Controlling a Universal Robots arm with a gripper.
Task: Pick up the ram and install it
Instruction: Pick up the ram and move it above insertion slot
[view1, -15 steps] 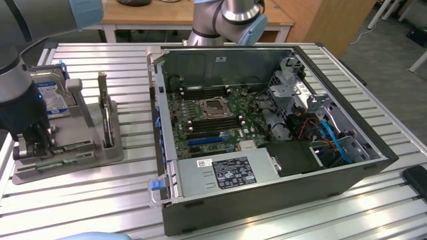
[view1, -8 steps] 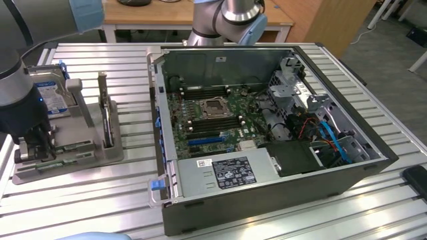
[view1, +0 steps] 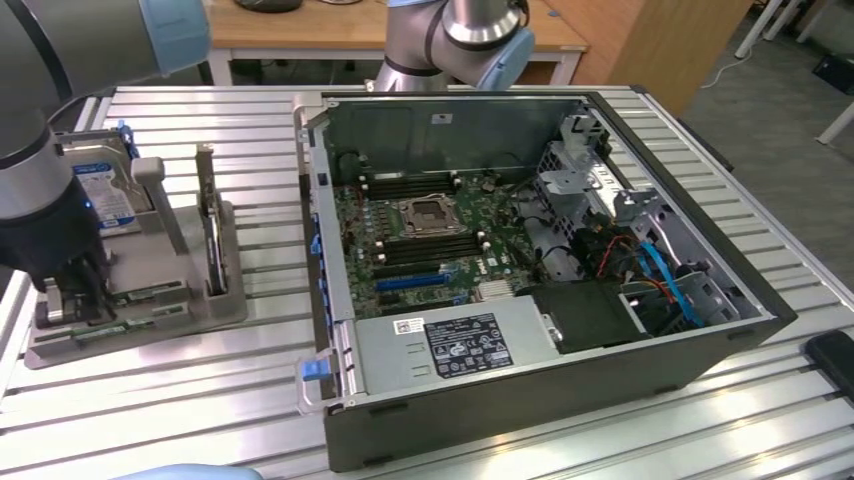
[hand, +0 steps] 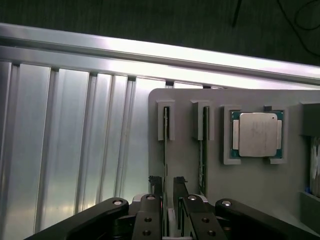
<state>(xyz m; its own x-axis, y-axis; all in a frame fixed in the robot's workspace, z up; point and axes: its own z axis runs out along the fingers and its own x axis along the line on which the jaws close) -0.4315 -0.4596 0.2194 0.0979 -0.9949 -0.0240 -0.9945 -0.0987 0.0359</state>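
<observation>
The hand (hand: 167, 183), open, straddles the ram (hand: 165, 150) standing on edge in the grey holder (hand: 190, 165), at the exterior view's left of the computer case (view1: 534, 400); centre it and close squarely on both flat faces.

The desk (hand: 65, 150) is ribbed bare aluminium, smooth and shiny with glare. The parts holder (hand: 190, 165) on it is matt grey plastic. The processor (hand: 257, 134) has a dull silver metal lid. The hand (hand: 167, 181) is matt black with bright screw heads. The computer case (view1: 534, 400) is dark, matt sheet metal.
</observation>
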